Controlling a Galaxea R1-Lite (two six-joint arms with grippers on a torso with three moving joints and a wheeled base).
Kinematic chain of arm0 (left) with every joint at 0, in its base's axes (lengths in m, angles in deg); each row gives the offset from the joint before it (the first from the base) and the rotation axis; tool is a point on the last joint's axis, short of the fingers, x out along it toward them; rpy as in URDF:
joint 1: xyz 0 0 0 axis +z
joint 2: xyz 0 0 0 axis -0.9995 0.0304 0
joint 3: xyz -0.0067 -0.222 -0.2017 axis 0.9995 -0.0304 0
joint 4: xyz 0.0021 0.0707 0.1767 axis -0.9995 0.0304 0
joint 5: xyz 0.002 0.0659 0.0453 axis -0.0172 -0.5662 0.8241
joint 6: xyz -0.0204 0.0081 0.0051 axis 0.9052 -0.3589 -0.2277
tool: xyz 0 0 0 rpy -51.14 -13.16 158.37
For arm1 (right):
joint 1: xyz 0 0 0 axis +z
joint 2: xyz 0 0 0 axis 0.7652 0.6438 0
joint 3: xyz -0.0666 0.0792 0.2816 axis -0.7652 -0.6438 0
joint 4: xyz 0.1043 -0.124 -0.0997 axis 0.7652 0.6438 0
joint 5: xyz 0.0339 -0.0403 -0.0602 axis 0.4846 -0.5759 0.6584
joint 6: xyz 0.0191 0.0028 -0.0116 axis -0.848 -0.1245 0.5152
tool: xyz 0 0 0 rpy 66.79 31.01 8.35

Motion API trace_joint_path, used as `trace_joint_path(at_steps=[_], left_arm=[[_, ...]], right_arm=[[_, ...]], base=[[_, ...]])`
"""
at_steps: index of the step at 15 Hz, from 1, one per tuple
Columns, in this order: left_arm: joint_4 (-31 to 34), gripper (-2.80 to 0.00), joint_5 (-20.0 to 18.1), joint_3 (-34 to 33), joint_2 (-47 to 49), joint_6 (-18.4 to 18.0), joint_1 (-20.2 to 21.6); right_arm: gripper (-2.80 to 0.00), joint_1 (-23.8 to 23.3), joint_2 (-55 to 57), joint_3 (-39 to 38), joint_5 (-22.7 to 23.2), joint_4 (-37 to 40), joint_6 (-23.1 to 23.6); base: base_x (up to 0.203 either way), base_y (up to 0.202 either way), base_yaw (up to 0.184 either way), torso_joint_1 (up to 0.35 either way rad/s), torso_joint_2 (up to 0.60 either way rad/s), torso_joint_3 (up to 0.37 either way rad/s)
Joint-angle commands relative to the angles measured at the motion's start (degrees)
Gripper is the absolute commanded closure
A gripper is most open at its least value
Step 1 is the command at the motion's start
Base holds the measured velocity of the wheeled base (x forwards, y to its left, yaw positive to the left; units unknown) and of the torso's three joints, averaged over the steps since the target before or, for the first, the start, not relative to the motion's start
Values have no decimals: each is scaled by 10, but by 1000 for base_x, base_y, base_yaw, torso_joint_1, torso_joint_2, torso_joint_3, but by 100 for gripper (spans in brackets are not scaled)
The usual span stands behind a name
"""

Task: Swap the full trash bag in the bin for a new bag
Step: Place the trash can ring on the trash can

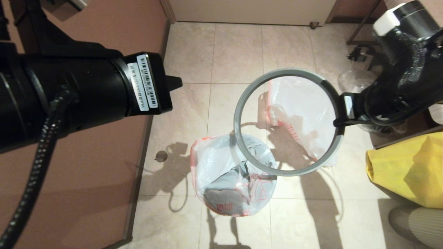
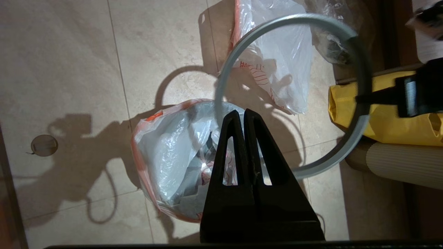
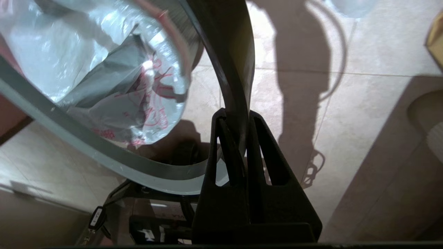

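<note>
My right gripper (image 1: 342, 114) (image 3: 237, 114) is shut on the thin grey rim ring (image 1: 238, 114) (image 2: 221, 79) (image 3: 104, 155) and holds it in the air, level above the floor. Under the ring's near edge stands the new bag (image 1: 225, 173) (image 2: 169, 152) (image 3: 114, 86), open and hollow, white with an orange-pink edge. Its plastic lines the grey bin. The old bag (image 1: 301, 110) (image 2: 283, 58) lies limp on the tiles beyond, showing through the ring. My left gripper (image 1: 174, 83) (image 2: 241, 112) hangs shut and empty, high up left of the ring.
A yellow fabric sack (image 1: 408, 169) (image 2: 380, 117) sits at the right, with a beige ribbed object (image 1: 415, 221) in front of it. A clear bag with dark contents (image 1: 353, 81) lies behind the right arm. A brown wall (image 1: 86, 173) runs along the left, and a round floor drain (image 1: 161, 156) is near it.
</note>
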Motion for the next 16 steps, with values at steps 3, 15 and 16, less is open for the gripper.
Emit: trace_joint_path(at_steps=[3, 15, 16], left_arm=[[1, 0, 2, -1, -10, -5, -15], [-6, 0, 52, -8, 41, -10, -25], [-5, 0, 52, -8, 37, -10, -24]], right_arm=[[0, 78, 75, 12, -22, 30, -42], [0, 142, 193, 7, -23, 37, -67], [0, 138, 199, 12, -21, 35, -66]], base=[[0, 0, 0, 0, 0, 0], [0, 0, 0, 0, 0, 0], [0, 0, 0, 0, 0, 0]])
